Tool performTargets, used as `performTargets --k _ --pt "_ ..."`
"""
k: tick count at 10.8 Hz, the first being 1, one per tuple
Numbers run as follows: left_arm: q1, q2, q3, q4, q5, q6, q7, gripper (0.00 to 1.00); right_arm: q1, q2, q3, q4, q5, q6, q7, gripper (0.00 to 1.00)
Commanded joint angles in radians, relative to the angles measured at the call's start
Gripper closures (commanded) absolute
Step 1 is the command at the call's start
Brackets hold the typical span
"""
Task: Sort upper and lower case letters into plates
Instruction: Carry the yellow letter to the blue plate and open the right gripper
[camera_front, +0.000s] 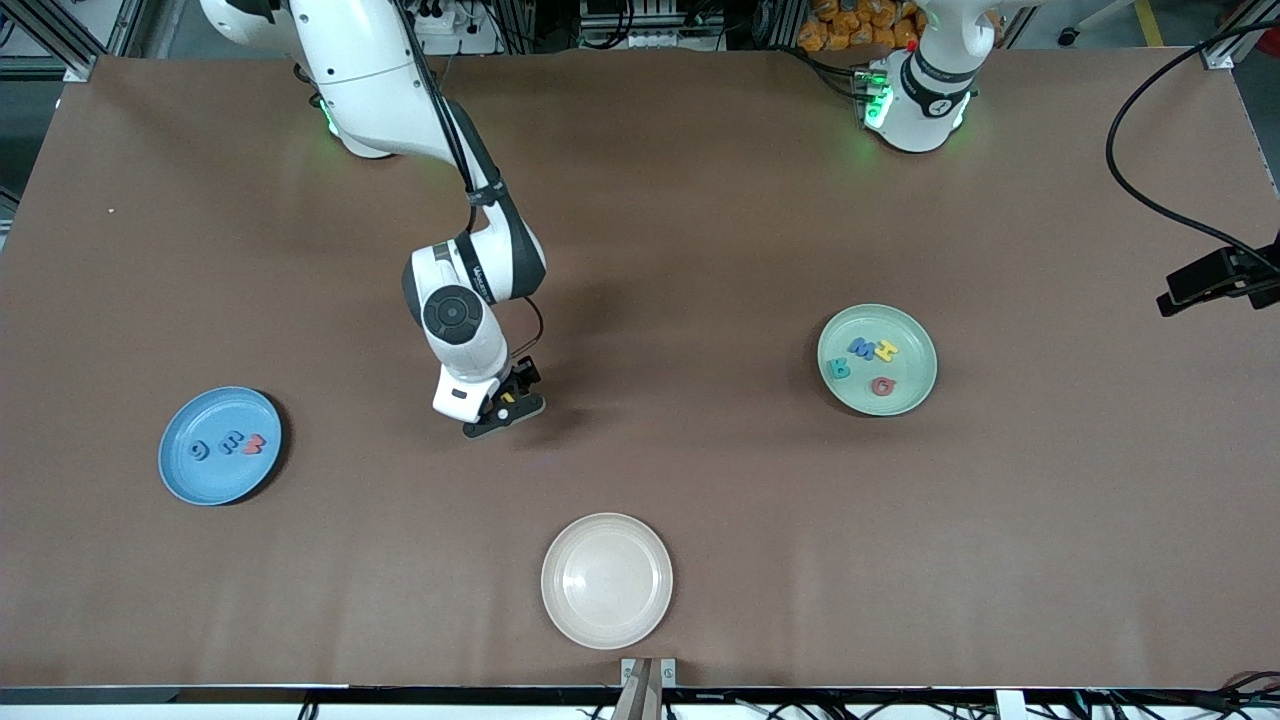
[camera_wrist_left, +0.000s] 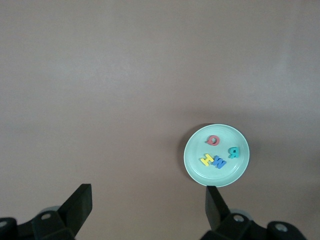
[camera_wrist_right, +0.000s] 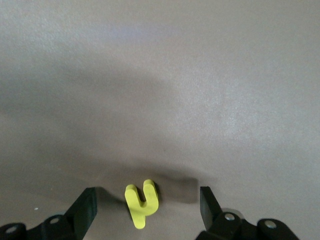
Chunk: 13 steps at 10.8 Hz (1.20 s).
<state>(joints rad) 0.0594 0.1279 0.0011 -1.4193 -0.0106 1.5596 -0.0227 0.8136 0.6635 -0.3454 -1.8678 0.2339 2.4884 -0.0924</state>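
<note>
My right gripper is open and low over the middle of the table. A yellow lower case letter lies on the table between its fingers. The right wrist view shows this letter clear of both fingers, with the gripper around it. The blue plate at the right arm's end holds two blue letters and a red one. The mint green plate at the left arm's end holds several letters. My left gripper is open and empty, high above the table, with the mint plate below it.
A cream-white plate lies empty near the table's front edge, nearer to the front camera than my right gripper. My black left gripper with a cable juts in at the left arm's end of the table.
</note>
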Motion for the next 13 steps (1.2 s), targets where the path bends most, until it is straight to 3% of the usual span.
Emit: performTargets --k 1,9,12,13 --pt "-0.012 -0.028 0.010 -0.016 -0.020 -0.009 0.003 0.00 0.007 0.013 0.000 0.009 0.015 0.009 -0.003 1.00" --pt "-0.021 -0.017 -0.001 -0.004 -0.019 -0.046 0.000 0.00 -0.007 -0.005 -0.007 0.006 0.015 -0.017 -0.001 1.00" --pt "-0.018 -0.017 -0.001 -0.004 -0.019 -0.046 0.000 0.00 -0.101 -0.038 -0.055 0.006 0.013 -0.048 0.029 1.00" --pt "-0.021 -0.017 -0.001 -0.004 -0.019 -0.046 0.000 0.00 -0.122 -0.039 -0.117 0.016 0.010 -0.106 0.019 1.00"
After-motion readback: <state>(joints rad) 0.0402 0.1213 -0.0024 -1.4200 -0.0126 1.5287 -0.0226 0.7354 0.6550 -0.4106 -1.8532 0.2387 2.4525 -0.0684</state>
